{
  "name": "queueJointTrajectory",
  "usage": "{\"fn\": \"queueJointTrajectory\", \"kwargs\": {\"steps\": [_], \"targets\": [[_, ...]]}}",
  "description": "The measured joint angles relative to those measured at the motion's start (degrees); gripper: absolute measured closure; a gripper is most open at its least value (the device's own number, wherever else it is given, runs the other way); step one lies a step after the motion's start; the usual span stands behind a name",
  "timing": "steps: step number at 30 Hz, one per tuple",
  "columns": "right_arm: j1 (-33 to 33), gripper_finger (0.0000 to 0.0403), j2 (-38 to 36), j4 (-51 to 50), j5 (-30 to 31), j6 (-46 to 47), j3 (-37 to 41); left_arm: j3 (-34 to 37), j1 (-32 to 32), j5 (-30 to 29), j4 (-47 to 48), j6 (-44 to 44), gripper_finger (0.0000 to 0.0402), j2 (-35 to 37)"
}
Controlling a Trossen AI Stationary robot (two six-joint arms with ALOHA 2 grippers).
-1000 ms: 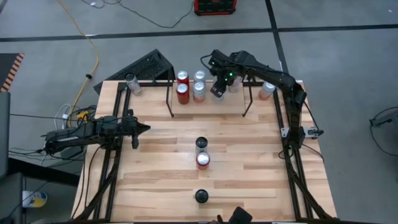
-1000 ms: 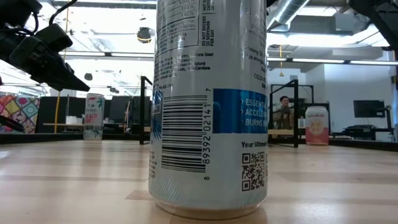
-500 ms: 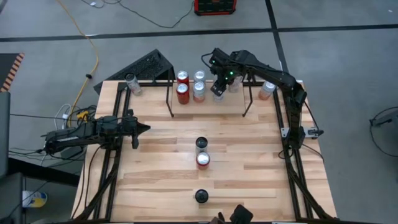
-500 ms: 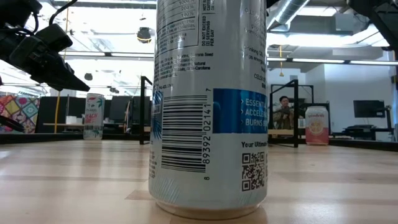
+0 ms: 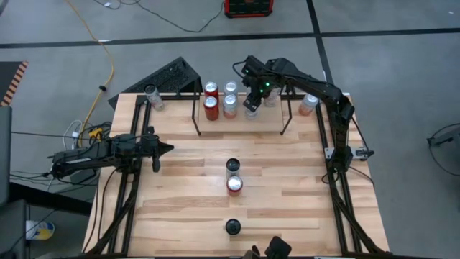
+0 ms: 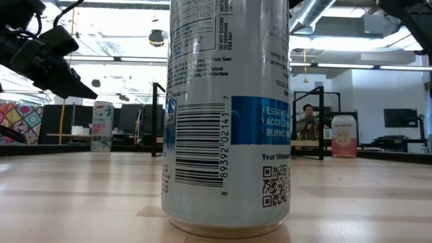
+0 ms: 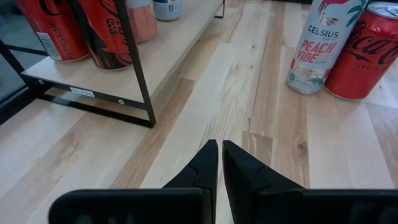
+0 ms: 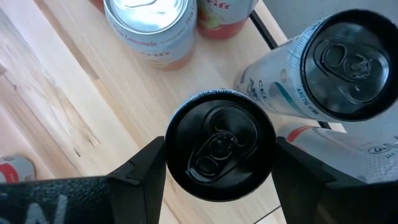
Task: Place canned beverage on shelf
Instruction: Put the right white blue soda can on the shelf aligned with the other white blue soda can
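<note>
The shelf (image 5: 195, 119) is a black-rod rack with a light wood board at the table's far edge. Two red cans (image 5: 210, 106) and two silver-topped cans (image 5: 230, 104) stand on its left half. My right gripper (image 5: 251, 102) is over the shelf's middle, pointing down, shut on a black-topped can (image 8: 217, 146). Another black-topped can (image 8: 348, 62) stands just to its right. My left gripper (image 5: 169, 149) is shut and empty, low over the table's left side; it also shows in its wrist view (image 7: 219, 155). My right gripper pinches the black-topped can between its two fingers, one on each side of the wall just below the rim (image 8: 166, 155). The fingers come from above, pointing down. The can is upright. Its top hides whether its base stands on the shelf board.
A black-topped can (image 5: 232, 167) and a red can (image 5: 235, 185) stand mid-table, and another can (image 5: 232, 226) stands near the front edge, filling the low view (image 6: 226, 115). Single cans stand at the far left (image 5: 151, 96) and far right (image 5: 309, 103) corners.
</note>
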State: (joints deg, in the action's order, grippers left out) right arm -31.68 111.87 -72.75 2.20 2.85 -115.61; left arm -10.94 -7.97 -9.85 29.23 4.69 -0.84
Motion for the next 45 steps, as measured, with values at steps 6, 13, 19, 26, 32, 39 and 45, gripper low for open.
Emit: {"fn": "queueJointTrajectory", "kwargs": {"steps": [6, 13, 19, 26, 32, 39, 45], "targets": [[-0.7, 0.0169, 0.0, 0.0, 0.0, -0.4, 0.0, 0.0, 0.0, 0.0, 0.0, 0.0, 0.0391, 0.0], [-1.2, 0.0169, 0.0, 0.0, -0.5, -0.5, 0.0, 0.0, 0.0, 0.0, 0.0, 0.0, 0.0391, 0.0], [-1.4, 0.0169, 0.0, 1.0, -1.0, -0.8, 0.0, 0.0, 0.0, 0.0, 0.0, 0.0, 0.0391, 0.0], [-1.6, 0.0169, 0.0, 0.8, -0.9, -1.2, 0.0, 0.0, 0.0, 0.0, 0.0, 0.0, 0.0391, 0.0], [-1.6, 0.0169, 0.0, 1.4, -0.9, -1.3, 0.0, 0.0, 0.0, 0.0, 0.0, 0.0, 0.0391, 0.0], [-1.6, 0.0169, 0.0, 1.1, -0.9, -1.1, 0.0, 0.0, 0.0, 0.0, 0.0, 0.0, 0.0391, 0.0], [-1.6, 0.0169, 0.0, 1.2, -0.9, -1.0, 0.0, 0.0, 0.0, 0.0, 0.0, 0.0, 0.0391, 0.0]]}}
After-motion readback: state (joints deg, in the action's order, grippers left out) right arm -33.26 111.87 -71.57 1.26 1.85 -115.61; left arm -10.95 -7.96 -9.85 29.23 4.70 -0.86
